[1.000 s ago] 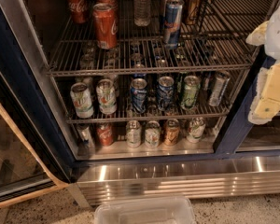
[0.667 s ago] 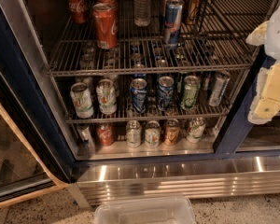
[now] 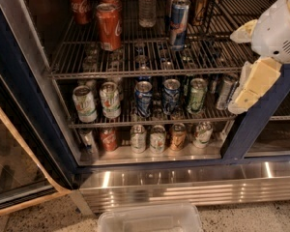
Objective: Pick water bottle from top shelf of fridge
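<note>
The water bottle [image 3: 147,6], clear ribbed plastic, stands upright at the back middle of the top shelf [image 3: 145,73], a silver wire rack in the fridge [image 3: 253,127]; its cap is cut off by the top edge. My gripper [image 3: 234,71] hangs at the right, in front of the dark blue post. Its cream fingers [image 3: 253,83] are spread apart and hold nothing. It is to the right of the bottle and nearer the camera, not touching it.
Red cola cans [image 3: 108,25] stand left of the bottle, and a tall blue-silver can [image 3: 179,16] stands right of it. The lower racks hold several cans [image 3: 143,98]. The glass door [image 3: 14,163] is open at the left. A clear plastic bin [image 3: 150,219] sits on the floor below the steel base panel [image 3: 183,185].
My gripper has moved left, toward the fridge opening. The bottle and cans have not moved.
</note>
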